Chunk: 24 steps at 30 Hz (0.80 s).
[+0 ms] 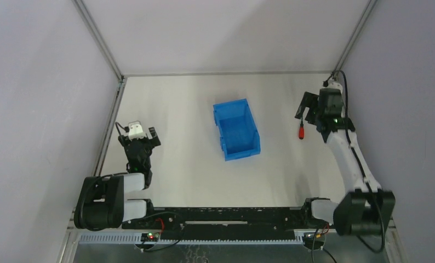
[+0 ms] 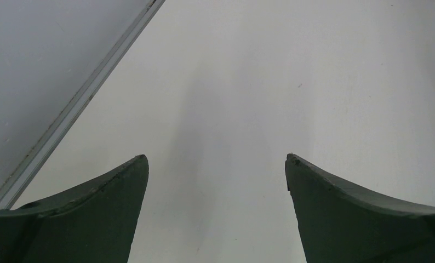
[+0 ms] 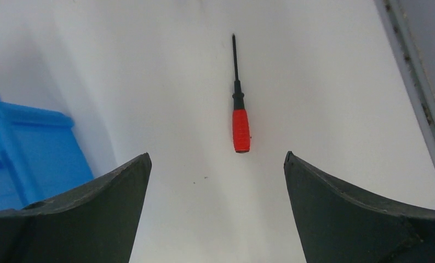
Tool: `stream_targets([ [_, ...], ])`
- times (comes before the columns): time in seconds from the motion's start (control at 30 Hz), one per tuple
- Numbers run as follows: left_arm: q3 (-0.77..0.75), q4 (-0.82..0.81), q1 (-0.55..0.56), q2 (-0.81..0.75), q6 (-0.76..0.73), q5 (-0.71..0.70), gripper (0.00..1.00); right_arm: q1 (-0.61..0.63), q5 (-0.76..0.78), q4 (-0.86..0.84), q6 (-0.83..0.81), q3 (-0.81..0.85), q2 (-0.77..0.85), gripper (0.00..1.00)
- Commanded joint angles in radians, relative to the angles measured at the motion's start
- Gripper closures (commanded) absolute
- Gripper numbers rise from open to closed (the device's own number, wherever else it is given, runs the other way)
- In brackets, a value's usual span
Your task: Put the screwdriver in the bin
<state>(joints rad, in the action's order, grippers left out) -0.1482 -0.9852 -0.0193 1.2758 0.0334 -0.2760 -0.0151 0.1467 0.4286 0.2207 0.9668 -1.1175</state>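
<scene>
The screwdriver [image 1: 301, 131] lies flat on the white desk [image 1: 182, 164], well apart from the bin [image 1: 238, 134], at about 3 o'clock from it in the top view. The blue bin sits near the middle of the desk with nothing in it.

The right gripper [image 1: 304, 112] hangs just at 12 o'clock from the red handle, its arm reaching far forward along the right side. In the right wrist view the gripper [image 3: 215, 159] is spread wide and holds nothing. The screwdriver [image 3: 238, 98] lies ahead of the gap between its fingers, touching neither. The red handle points to 6 o'clock and the thin black shaft to 12 o'clock. A corner of the bin [image 3: 29, 159] shows at 9 o'clock in that view.

The left gripper [image 1: 144, 133] is at 9 o'clock from the bin, well apart from it. In its own wrist view the gripper [image 2: 216, 159] is also spread, with only bare desk between its fingers.
</scene>
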Motion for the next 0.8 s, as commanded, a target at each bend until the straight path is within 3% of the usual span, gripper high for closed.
stream_targets([
  [0.0,-0.045,-0.067,-0.005,-0.017,-0.018,0.015,0.0,-0.02,-0.03,0.238,-0.055,0.159,-0.218,0.0],
  [0.23,-0.046,-0.067,-0.005,-0.017,-0.018,0.016,0.0,-0.046,-0.033,0.245,-0.113,0.276,-0.516,0.04],
  [0.57,-0.045,-0.067,-0.005,-0.015,-0.018,0.016,0.0,-0.075,-0.093,0.152,-0.145,0.292,-0.751,0.14],
  [0.67,-0.046,-0.067,-0.005,-0.016,-0.018,0.017,0.0,-0.078,-0.101,0.138,-0.144,0.293,-0.788,0.23],
  [0.77,-0.046,-0.068,-0.004,-0.016,-0.018,0.016,0.0,-0.08,-0.096,0.125,-0.139,0.293,-0.805,0.39],
])
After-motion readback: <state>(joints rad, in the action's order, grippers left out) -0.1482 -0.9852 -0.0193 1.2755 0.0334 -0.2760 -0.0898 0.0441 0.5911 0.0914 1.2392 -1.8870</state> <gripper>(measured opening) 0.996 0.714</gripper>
